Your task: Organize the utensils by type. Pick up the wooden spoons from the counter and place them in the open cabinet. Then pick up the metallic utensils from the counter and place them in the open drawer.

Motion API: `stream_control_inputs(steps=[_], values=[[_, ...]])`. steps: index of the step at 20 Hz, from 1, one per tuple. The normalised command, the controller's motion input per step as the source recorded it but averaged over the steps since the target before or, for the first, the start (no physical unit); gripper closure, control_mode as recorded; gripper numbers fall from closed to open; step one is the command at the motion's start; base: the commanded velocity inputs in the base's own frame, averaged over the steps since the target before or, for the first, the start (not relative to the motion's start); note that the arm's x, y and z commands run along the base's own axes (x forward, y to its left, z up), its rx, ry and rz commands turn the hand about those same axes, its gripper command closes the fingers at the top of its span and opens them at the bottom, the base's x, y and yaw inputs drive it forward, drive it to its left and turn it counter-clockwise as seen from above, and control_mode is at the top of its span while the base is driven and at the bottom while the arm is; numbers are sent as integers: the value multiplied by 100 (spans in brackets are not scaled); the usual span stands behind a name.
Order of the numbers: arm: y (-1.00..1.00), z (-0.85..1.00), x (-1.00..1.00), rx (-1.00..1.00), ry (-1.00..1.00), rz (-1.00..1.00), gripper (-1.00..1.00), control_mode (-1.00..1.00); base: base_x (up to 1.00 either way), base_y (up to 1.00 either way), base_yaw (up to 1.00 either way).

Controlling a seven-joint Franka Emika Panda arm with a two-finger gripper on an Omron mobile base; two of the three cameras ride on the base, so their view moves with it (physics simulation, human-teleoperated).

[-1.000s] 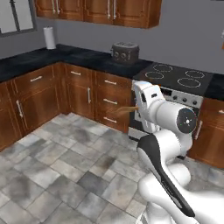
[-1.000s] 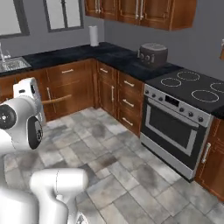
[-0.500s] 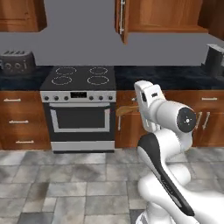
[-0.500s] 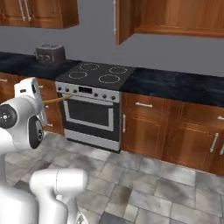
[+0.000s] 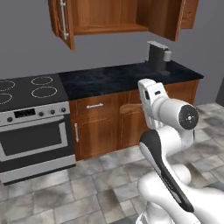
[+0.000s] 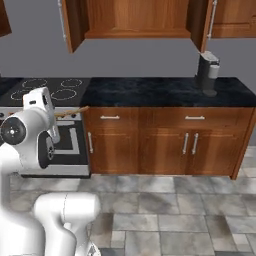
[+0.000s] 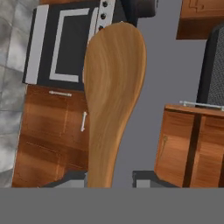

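Note:
A wooden spoon (image 7: pixel 111 100) fills the middle of the hand view, bowl end away from the hand, and my gripper (image 7: pixel 109 181) is shut on its handle. From the base it shows as a brown stick poking out beside the white hand, the spoon (image 5: pixel 130 107) pointing left and the spoon (image 6: pixel 73 111) pointing right. It is held in the air in front of the lower cupboards. The open cabinet (image 5: pixel 109 17) hangs above the black counter (image 5: pixel 113 78), both doors swung out, and appears again as the cabinet (image 6: pixel 135 17). The metallic utensils and the open drawer are out of view.
A stove (image 5: pixel 30 113) with oven stands left of the counter. A dark coffee machine (image 5: pixel 157 56) sits at the counter's right end. Closed wooden drawers and cupboard doors (image 6: pixel 165 142) run below the counter. Grey tiled floor (image 6: pixel 165 215) lies between me and the cupboards.
The base has turned: the view swept from the corner counter past the stove to the counter under the open cabinet. The spoon stays in the gripper.

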Motion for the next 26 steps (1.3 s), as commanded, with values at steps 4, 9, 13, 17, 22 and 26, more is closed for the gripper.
stream_control_inputs(steps=[4, 9, 13, 17, 22, 26], values=[[0, 0, 0, 0, 0, 0, 100, 100, 69, -16, -6], [0, 0, 0, 0, 0, 0, 100, 100, 70, -11, 0], [0, 0, 0, 0, 0, 0, 100, 100, 70, -11, 0], [0, 0, 0, 0, 0, 0, 100, 100, 72, -8, 0], [0, 0, 0, 0, 0, 0, 100, 100, 76, -4, 0], [0, 0, 0, 0, 0, 0, 100, 100, 77, -16, 0]])
